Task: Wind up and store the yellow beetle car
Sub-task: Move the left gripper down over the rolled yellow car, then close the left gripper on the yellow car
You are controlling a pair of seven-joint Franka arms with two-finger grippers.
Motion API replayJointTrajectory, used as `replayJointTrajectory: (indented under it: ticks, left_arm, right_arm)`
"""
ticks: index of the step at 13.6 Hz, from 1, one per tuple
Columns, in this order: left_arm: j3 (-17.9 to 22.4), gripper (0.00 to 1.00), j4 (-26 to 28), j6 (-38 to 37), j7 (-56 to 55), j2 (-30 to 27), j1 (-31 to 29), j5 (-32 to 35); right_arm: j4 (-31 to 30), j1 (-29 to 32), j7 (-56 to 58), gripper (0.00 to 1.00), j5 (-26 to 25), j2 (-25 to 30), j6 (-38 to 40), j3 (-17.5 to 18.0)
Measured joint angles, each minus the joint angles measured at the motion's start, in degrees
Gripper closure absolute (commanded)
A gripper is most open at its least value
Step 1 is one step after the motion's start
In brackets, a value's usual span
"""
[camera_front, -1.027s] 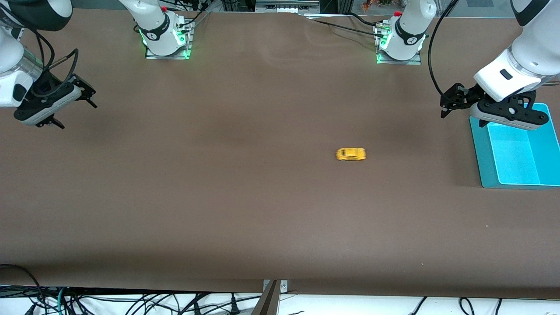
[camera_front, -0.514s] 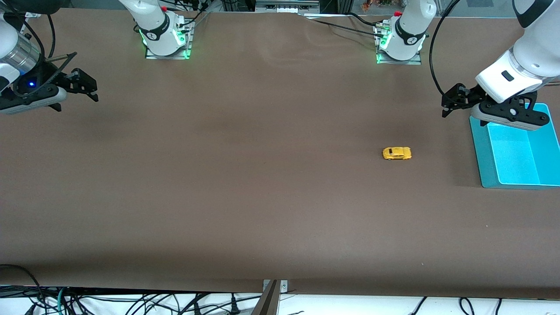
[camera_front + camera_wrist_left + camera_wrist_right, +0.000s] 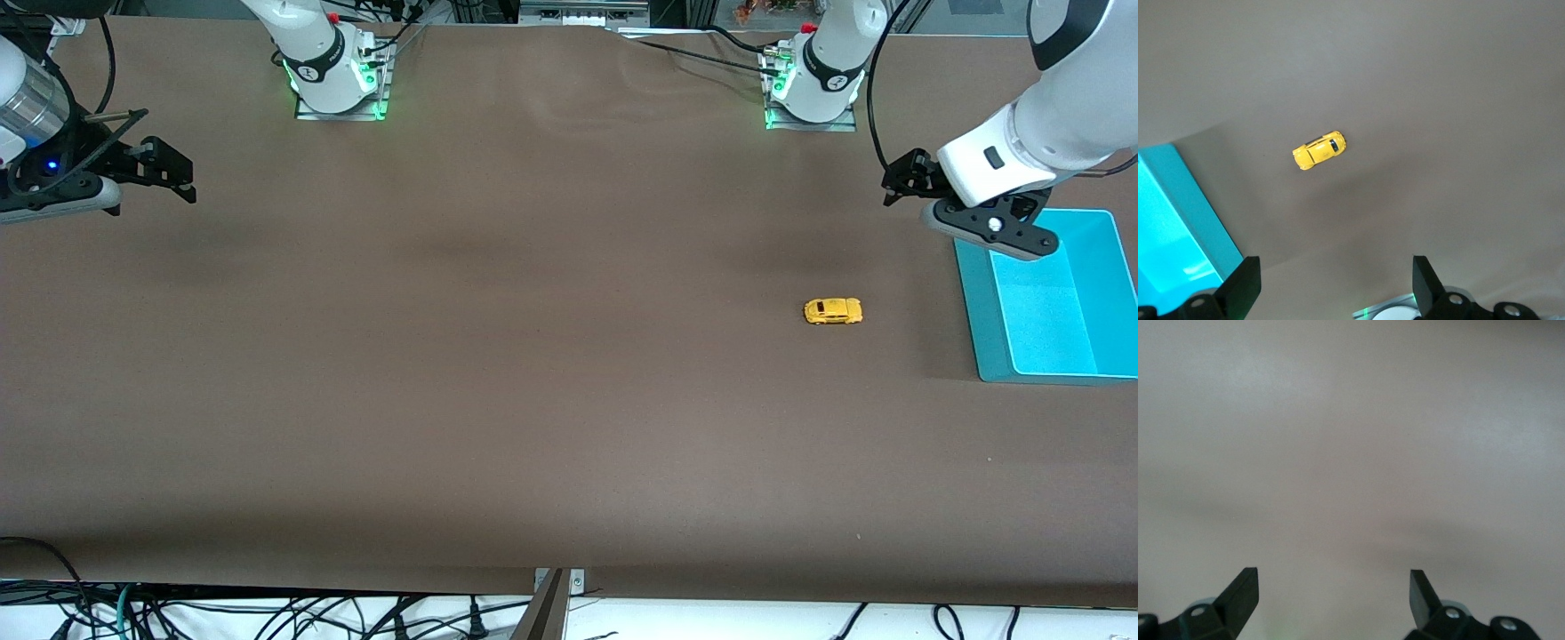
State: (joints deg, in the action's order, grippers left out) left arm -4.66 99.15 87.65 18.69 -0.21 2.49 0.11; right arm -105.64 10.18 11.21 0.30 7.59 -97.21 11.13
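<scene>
The yellow beetle car [image 3: 833, 311] stands on its wheels on the brown table, toward the left arm's end and a short way from the teal bin [image 3: 972, 307]. In the left wrist view the car [image 3: 1319, 150] lies alone on the cloth, with the bin [image 3: 1171, 213] beside it. My left gripper [image 3: 896, 180] hangs open and empty over the table next to the bin, apart from the car. The same gripper [image 3: 1337, 283] holds nothing between its fingers. My right gripper [image 3: 178, 173] waits open over the right arm's end of the table, and in its own view the gripper [image 3: 1333, 590] holds nothing.
Both arm bases [image 3: 338, 80] [image 3: 813, 84] stand with green lights along the table edge farthest from the front camera. Cables [image 3: 267, 613] hang below the edge nearest that camera. The teal bin has nothing in it.
The car rolled along the table toward the left arm's end and the bin, slowing. The left gripper shifted a little toward the table's far edge. The right gripper drew back and levelled.
</scene>
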Motion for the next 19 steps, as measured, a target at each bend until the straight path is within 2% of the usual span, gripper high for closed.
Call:
replayJointTrajectory:
  ticks: [3, 7, 10, 14, 16, 19]
  left_arm:
    - [0.0, 0.00, 0.1, 0.1, 11.3, 1.9, -0.1, 2.4]
    - [-0.3, 0.00, 0.4, 0.1, 21.7, 4.6, 0.1, 3.9]
    - [-0.2, 0.00, 4.1, 2.8, 29.7, 7.4, -0.1, 4.0]
    - [0.0, 0.00, 17.7, 24.0, 45.8, 8.5, -2.3, 4.3]
    - [0.2, 0.00, 22.4, 34.3, 55.0, 10.1, -3.1, 4.3]
    - [0.1, 0.00, 28.7, 48.1, 61.0, 13.0, -3.3, 5.4]
  right_arm:
    - [0.4, 0.1, 0.0, 0.00, 0.0, 0.0, 1.8, -0.3]
    - [4.5, 0.1, 0.0, 0.00, 0.0, -0.3, 6.2, -0.3]
    - [5.3, 0.1, 0.0, 0.00, 0.0, -0.4, 6.6, -0.2]
    - [5.3, 0.0, -0.2, 0.00, 0.0, -0.8, 6.6, 0.0]
    - [5.3, 0.1, -0.3, 0.00, 0.0, -1.1, 6.6, -0.1]
    - [5.3, 0.2, -0.4, 0.00, 0.0, -1.4, 6.6, -0.3]
